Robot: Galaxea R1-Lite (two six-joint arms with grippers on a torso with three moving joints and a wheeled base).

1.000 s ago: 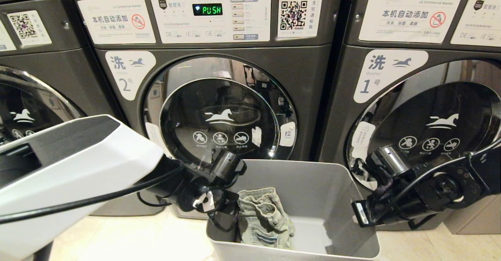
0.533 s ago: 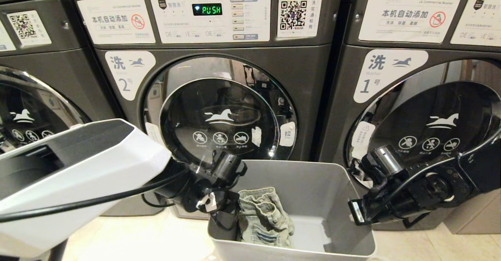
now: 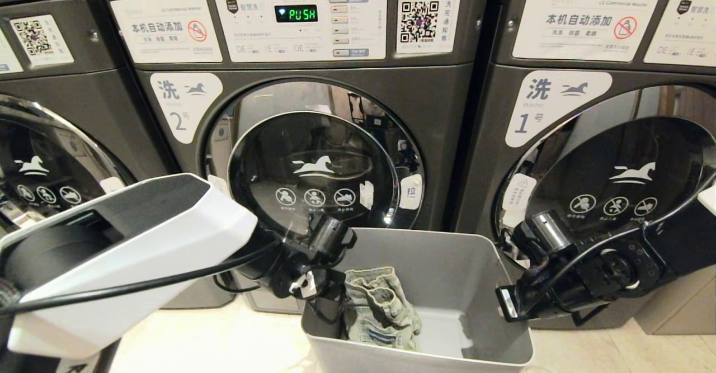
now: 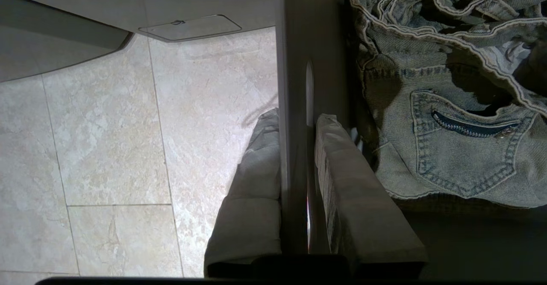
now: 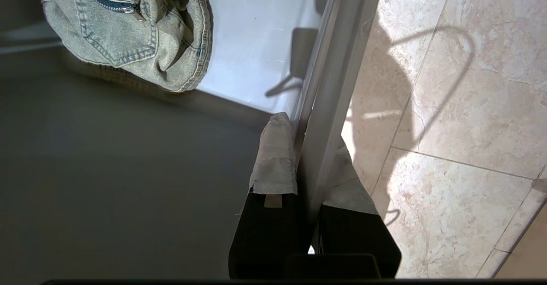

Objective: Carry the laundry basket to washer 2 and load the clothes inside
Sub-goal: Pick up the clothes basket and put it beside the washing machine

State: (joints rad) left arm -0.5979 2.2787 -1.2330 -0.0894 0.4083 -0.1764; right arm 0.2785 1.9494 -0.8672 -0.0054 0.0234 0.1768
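The grey laundry basket (image 3: 447, 261) is in front of washer 2 (image 3: 313, 177), whose round door is shut. My left gripper (image 3: 321, 311) is shut on the basket's left wall, one finger inside and one outside. The left wrist view shows that same grip, the left gripper (image 4: 298, 118) clamping the wall (image 4: 295, 63). My right gripper (image 3: 506, 306) is shut on the right wall in the same way; it also shows as the right gripper (image 5: 310, 135) on the wall (image 5: 337, 63). The clothes (image 3: 380, 306), pale denim, lie crumpled inside against the left wall (image 4: 448, 118) (image 5: 141, 33).
Washer 1 (image 3: 615, 171) stands to the right and a third machine (image 3: 45, 155) to the left, both with doors shut. Washer 2's panel (image 3: 296, 13) reads PUSH. Beige floor tiles (image 4: 107, 148) surround the basket.
Both arms have shifted slightly with the basket, whose near rim now sits a little higher in the head view, though the basket has come down slightly. Both grips are unchanged.
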